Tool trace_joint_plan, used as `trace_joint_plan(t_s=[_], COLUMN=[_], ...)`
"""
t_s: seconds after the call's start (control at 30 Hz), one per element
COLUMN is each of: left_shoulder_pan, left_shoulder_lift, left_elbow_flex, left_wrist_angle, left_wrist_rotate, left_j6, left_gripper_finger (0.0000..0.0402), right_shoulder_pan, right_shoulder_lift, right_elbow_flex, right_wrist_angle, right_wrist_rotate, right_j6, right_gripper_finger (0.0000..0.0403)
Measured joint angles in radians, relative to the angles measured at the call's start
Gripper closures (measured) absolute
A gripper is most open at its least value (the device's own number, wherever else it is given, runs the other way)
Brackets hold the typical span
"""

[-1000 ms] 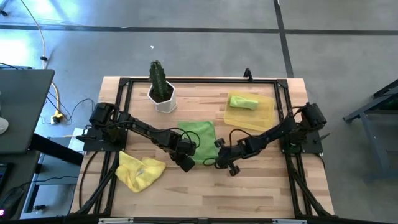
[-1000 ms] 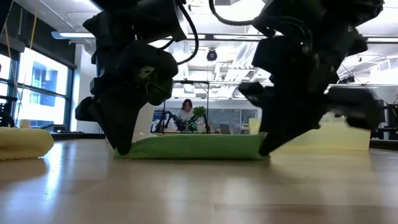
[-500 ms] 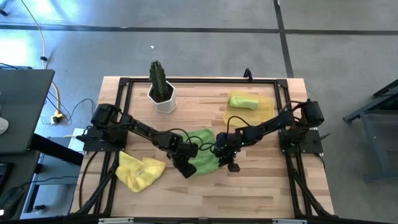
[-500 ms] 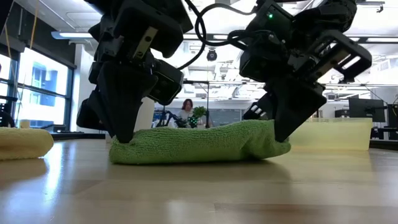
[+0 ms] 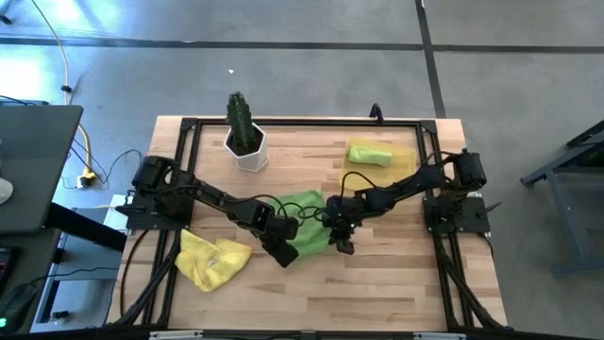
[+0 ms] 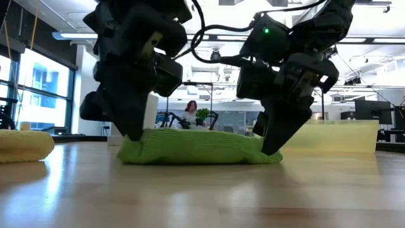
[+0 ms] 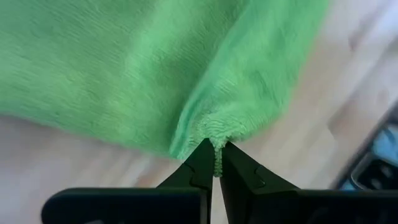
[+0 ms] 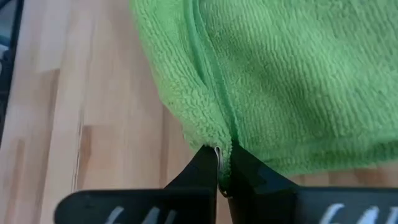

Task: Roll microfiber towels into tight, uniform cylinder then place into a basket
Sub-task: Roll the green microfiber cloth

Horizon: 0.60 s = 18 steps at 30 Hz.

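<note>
Midway across the wooden table (image 5: pixel 377 283), both arms of the robot work a lime green towel (image 5: pixel 304 219) that lies folded over on itself in a low, thick band. At the towel's left end the left gripper (image 5: pixel 280 247) has its jaws pinched tight on a corner of the cloth, the hem caught between the two dark fingers (image 7: pixel 200 167) in the left wrist view. At the opposite end the right gripper (image 5: pixel 340 241) is likewise clamped on the towel's edge, its fingertips (image 8: pixel 208 163) nipping the folded seam. From table height the towel (image 6: pixel 199 147) sits thick and folded on the wood between the two grippers. Behind them, toward the table's far right corner, the translucent yellow basket (image 5: pixel 401 175) already holds a rolled green towel (image 5: pixel 368 153). A crumpled yellow towel (image 5: pixel 212 258) lies near the table's left front, well apart from the basket. Nearby, a white pot with a cactus (image 5: pixel 243 132) stands at the far left. Across the room beyond the table, a person (image 6: pixel 189 114) is visible at a desk.
</note>
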Motion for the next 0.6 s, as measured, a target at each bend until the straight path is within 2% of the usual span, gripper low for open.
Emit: trace_joint_plan(t_s=[0.1, 0.3, 0.6], left_shoulder_pan=[0.0, -0.021, -0.079], left_shoulder_lift=[-0.006, -0.006, -0.007], left_elbow_flex=[-0.002, -0.001, 0.0], left_wrist_angle=[-0.027, -0.096, -0.19], left_wrist_rotate=[-0.104, -0.215, -0.303], left_j6=[0.0, 0.002, 0.089], left_gripper_finger=[0.0392, 0.0384, 0.0318], right_shoulder_pan=[-0.002, -0.001, -0.001], right_shoulder_lift=[0.017, 0.024, 0.026], right_elbow_flex=[0.001, -0.001, -0.002], right_wrist_angle=[0.014, 0.011, 0.015], right_wrist_rotate=[-0.003, 0.005, 0.01], right_j6=[-0.007, -0.01, -0.017], right_gripper_finger=[0.0402, 0.0403, 0.0403])
